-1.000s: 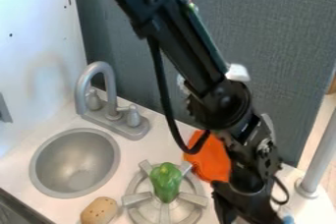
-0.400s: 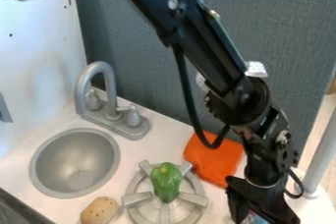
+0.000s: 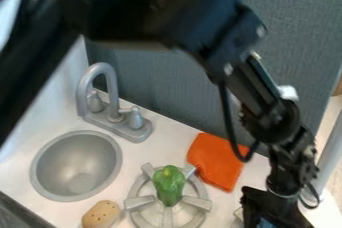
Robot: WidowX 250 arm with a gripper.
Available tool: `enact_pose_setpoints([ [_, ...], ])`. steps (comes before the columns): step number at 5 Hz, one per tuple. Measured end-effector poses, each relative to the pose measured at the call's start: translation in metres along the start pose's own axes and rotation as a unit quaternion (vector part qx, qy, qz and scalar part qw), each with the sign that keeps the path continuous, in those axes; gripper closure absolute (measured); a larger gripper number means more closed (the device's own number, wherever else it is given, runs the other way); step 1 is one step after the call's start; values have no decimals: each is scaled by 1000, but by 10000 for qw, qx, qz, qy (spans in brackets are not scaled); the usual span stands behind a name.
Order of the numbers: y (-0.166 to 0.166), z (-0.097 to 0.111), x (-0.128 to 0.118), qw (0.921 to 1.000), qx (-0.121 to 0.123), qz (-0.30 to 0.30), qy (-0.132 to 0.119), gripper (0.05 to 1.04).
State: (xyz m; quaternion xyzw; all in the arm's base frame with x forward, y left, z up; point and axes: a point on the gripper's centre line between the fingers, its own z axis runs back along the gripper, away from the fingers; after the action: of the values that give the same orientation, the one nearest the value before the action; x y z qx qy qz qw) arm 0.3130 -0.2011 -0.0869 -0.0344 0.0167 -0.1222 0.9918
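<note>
Gripper [image 3: 272,215]: hung at lower right; state of jaws cannot be told
Blue item [image 3: 266,223]: partly hidden at gripper
Orange cloth [image 3: 215,162]: laid on worktop [image 3: 163,147]
Green pepper [image 3: 169,186]: set on grey burner [image 3: 139,202]

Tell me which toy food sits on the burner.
The green pepper: it rests on the grey burner, while the tan, speckled one lies on the white counter.

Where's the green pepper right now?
In the camera view, the green pepper sits on the burner grate, between the potato and the orange cloth.
</note>
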Motion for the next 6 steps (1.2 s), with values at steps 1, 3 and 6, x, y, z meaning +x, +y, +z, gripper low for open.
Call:
enact_pose_setpoints([
  [1, -2, -2, 4, 9999, 92, 67, 29, 344],
  [3, -1, 14, -19, 9997, -140, -9, -198, 543],
  [6, 39, 35, -92, 9981, 512, 328, -46, 548],
])
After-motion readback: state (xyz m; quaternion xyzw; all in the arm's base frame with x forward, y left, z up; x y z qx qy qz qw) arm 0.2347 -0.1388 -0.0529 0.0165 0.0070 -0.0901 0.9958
